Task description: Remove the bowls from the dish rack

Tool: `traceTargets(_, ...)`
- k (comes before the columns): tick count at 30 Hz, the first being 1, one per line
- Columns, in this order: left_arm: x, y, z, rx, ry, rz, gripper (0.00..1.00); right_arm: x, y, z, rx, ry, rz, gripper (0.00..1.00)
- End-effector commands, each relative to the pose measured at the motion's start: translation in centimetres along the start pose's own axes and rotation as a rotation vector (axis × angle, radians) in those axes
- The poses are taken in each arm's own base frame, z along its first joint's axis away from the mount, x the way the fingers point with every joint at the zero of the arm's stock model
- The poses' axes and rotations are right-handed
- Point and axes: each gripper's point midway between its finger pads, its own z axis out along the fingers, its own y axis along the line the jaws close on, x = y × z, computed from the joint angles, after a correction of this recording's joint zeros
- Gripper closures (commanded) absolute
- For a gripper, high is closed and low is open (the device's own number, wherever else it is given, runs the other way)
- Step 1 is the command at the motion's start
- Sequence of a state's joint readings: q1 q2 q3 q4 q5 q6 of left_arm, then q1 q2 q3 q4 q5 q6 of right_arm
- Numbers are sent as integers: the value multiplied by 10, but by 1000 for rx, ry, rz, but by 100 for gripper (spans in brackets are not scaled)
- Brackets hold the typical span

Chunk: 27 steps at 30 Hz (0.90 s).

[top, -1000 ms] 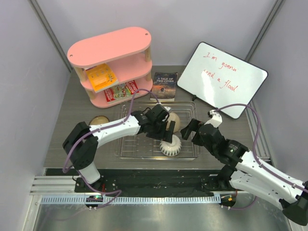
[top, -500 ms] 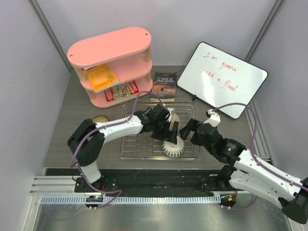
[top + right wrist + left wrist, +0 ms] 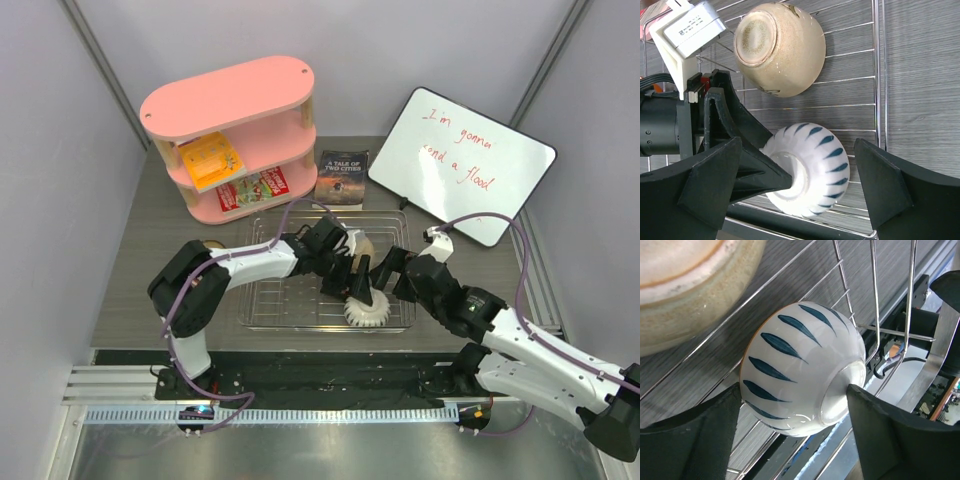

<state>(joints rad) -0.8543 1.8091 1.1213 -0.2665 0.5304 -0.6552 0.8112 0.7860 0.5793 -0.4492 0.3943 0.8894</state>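
**Item:** white round bowl with blue dashes [image 3: 800, 360], lying upside down on the bars of the low silver wire dish rack [image 3: 262, 300], near the rack's front right corner.

**Views:**
- The overhead view gives the bowl's place in the rack and its ribbed outline.
- The left wrist view gives the dashes close up, with the foot ring turned toward one finger.
- The right wrist view shows the speckled, unglazed foot of a beige-tan glazed bowl [image 3: 780, 47]. It is also upside down, just beyond the white one (the overhead view shows only a sliver of it).

**Surface and room:** grey wood-grain worktop [image 3: 150, 290] between pale plain walls. Behind the rack stand a pink oval shelf unit [image 3: 230, 100], a dark paperback book [image 3: 342, 175] and a whiteboard with red handwriting [image 3: 460, 160].

**Left pincer** [image 3: 795, 390]: spread wide around the white bowl, with a black finger close against each side. The bowl rests on the bars.

**Right pincer** [image 3: 797, 145]: spread wide and holding nothing, with the white bowl just ahead of it.
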Motion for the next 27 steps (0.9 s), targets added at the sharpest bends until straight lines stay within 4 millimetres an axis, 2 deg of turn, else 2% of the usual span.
traceTargets(1,15,13,5,-40,42,-10,28,5,-10,3,33,4,-12,0)
traceTargets(5,9,7,-1,-36,15,-2,48,6,-12,4,37,1,-13,0)
traceTargets(6,6,4,-4,-35,-1,4,55,5,-12,3,36,0,-9,0)
traceTargets(10,1,-1,-11,-38,-28,14,72,5,-14,2,35,-8,-4,0)
traceTargets(11,0,0,-12,-47,-32,15,82,5,-14,2,36,-9,-2,0)
traceTargets(12,1,0,-13,-53,-29,15,88,4,-15,2,37,-12,-1,1)
traceTargets(14,-1,-2,-13,-48,-28,19,92,3,-14,1,33,-15,1,0)
traceTargets(16,1,-2,-11,-44,-14,12,86,3,-15,1,35,-17,2,0)
traceTargets(17,2,1,-10,-53,-9,7,71,2,-16,1,37,-19,1,0)
traceTargets(20,5,6,-8,-69,-2,-2,47,3,-16,1,38,-15,3,0)
traceTargets(23,6,10,-6,-80,2,-7,42,6,-18,2,42,-10,-1,0)
traceTargets(27,6,10,-7,-84,0,-6,42,6,-19,2,49,-8,-3,0)
